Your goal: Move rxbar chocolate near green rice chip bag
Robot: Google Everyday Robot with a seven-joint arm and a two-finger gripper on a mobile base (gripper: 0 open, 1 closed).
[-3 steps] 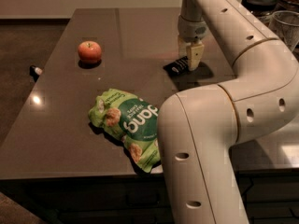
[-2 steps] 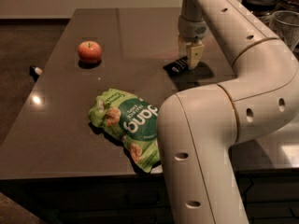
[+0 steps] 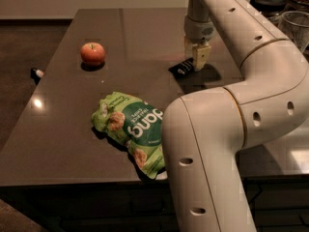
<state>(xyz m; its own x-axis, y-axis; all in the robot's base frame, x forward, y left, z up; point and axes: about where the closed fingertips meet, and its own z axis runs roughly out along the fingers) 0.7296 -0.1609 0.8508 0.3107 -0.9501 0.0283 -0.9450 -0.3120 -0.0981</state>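
Pincer (image 3: 198,63) at end of rxbar chocolate (image 3: 182,67) on table (image 3: 145,33), grip state unclear; green rice chip bag (image 3: 133,129) apart.

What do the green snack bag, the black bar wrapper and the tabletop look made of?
The crinkled bright-green snack bag: thin glossy plastic film, judging by its creases. The small flat black bar wrapper, just below the pincer: probably similar film, hard to confirm. The dark brown tabletop: polished stone or laminate, since it reflects a light glint.
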